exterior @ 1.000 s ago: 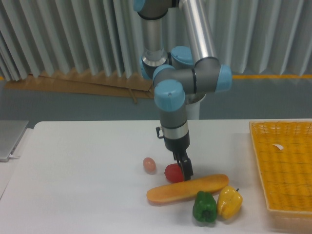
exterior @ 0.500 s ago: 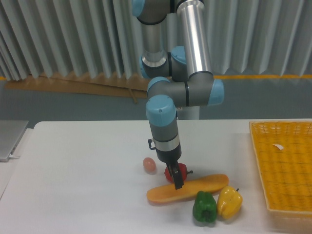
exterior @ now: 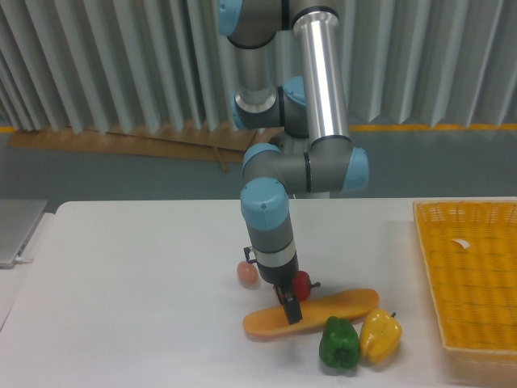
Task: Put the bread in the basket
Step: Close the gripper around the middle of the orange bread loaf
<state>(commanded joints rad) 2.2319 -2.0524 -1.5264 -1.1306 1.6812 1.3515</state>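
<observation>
Pretty early in this one imo. The bread (exterior: 311,313) is lying flat on the counter (exterior: 129,307), nowhere near in the basket (exterior: 472,279) off at 3 o'clock. The gripper (exterior: 291,310) is right down at the loaf's middle, but I can't tell if the jaws are apart or clamped on it. Grab, lift, carry and drop all look left to do. Count: one loaf, one basket, one green pepper (exterior: 339,343), one yellow pepper (exterior: 380,335), one red tomato-looking thing (exterior: 301,284), one egg (exterior: 247,272).
</observation>
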